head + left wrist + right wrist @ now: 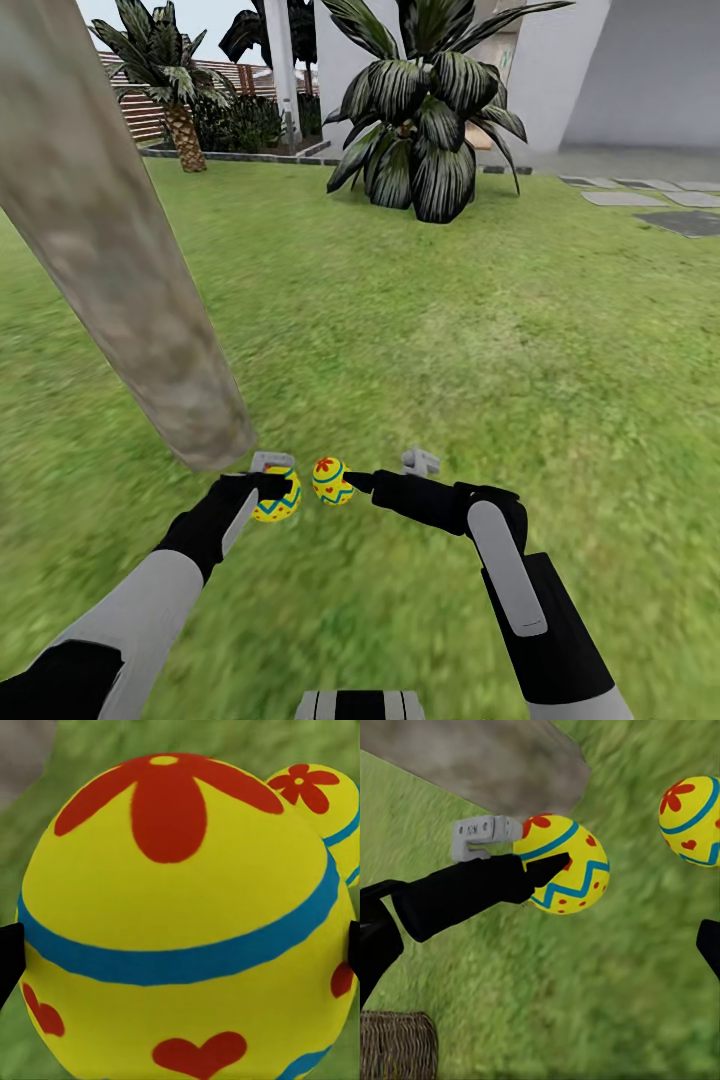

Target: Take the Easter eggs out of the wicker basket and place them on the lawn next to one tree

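My left gripper (277, 492) is shut on a yellow Easter egg (278, 503) with blue zigzag bands, held low over the lawn (450, 330) beside the base of the pale mottled tree trunk (120, 270). This egg (180, 922) sits between the dark fingers in the left wrist view. A second egg (332, 481) is just beyond the tips of my right gripper (372, 480), which is open with nothing between its fingers. In the right wrist view I see the held egg (566, 874), the second egg (690, 821), the trunk (487, 757) and a corner of the wicker basket (394, 1044).
A low broad-leaved dark plant (425, 130) stands ahead at mid distance. A palm (170, 80) and a slatted fence are at the far left. Grey stepping stones (650, 195) and a white house wall (640, 70) lie at the back right. Open grass stretches to the right.
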Available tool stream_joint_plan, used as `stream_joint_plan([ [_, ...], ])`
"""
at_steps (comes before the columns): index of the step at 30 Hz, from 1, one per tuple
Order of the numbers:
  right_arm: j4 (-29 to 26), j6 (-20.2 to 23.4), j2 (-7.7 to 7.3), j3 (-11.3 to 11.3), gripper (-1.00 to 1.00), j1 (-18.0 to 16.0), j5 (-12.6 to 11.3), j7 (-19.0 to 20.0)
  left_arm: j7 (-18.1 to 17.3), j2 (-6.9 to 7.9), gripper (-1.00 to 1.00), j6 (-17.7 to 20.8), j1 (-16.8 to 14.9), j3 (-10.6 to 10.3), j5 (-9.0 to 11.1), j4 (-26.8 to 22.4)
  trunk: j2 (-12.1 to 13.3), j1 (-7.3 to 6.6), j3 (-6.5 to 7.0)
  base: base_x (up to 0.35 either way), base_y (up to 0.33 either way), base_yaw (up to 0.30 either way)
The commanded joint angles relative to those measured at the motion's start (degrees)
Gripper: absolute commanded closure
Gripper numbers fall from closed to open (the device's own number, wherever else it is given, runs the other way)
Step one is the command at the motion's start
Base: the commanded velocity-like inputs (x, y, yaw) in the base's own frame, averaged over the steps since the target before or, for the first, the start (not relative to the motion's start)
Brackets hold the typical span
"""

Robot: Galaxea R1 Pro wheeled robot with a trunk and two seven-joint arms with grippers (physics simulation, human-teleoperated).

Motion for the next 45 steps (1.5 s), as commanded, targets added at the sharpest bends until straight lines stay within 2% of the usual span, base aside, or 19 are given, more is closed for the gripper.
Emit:
stream_joint_plan([
  [1,-0.07,0.17,0.01,0.00,-1.00,-0.03,-0.59,-0.60,0.52,0.05,1.00,0.25,-0.04,-0.19,0.52,-0.13,-0.02,-0.01,-0.05,0.000,0.000,0.000],
  [7,-0.05,0.17,0.02,0.00,-1.00,-0.03,-0.59,-0.60,0.42,0.24,1.00,0.18,-0.04,-0.04,0.68,-0.72,-0.02,-0.01,-0.05,0.143,0.000,0.000],
  [10,-0.05,0.17,0.01,0.02,-1.00,-0.03,-0.64,-0.07,0.34,0.29,1.00,0.15,0.03,-0.06,0.61,-4.20,-0.02,-0.01,-0.05,0.070,0.000,0.000],
  [17,-0.06,2.96,-0.07,-0.08,-1.00,-0.10,-0.68,11.04,0.28,0.34,1.00,0.21,0.08,-0.07,0.53,-6.43,-0.02,-0.01,-0.05,0.009,0.000,0.000],
  [23,-0.11,2.96,-0.07,-0.09,-1.00,-0.11,-0.68,17.72,0.27,0.34,1.00,0.14,0.09,-0.07,0.53,-6.15,-0.02,-0.01,-0.05,0.000,0.000,0.000],
  [37,-0.06,2.96,-0.15,-0.18,-1.00,-0.12,-0.68,18.65,0.36,0.35,1.00,0.19,0.09,-0.07,0.44,-6.09,-0.02,-0.01,-0.05,0.000,0.000,0.000],
  [42,-0.05,2.96,-0.16,-1.21,-1.00,-0.09,-0.68,18.65,0.36,0.35,1.00,0.30,0.09,-0.07,0.44,-6.18,-0.02,-0.01,-0.05,0.000,0.000,0.000],
  [45,-0.05,2.96,-0.16,-1.29,-1.00,-0.09,-0.68,18.65,0.31,0.38,1.00,0.41,0.09,-0.07,0.44,-6.17,-0.06,0.07,-0.71,0.000,0.000,0.000],
])
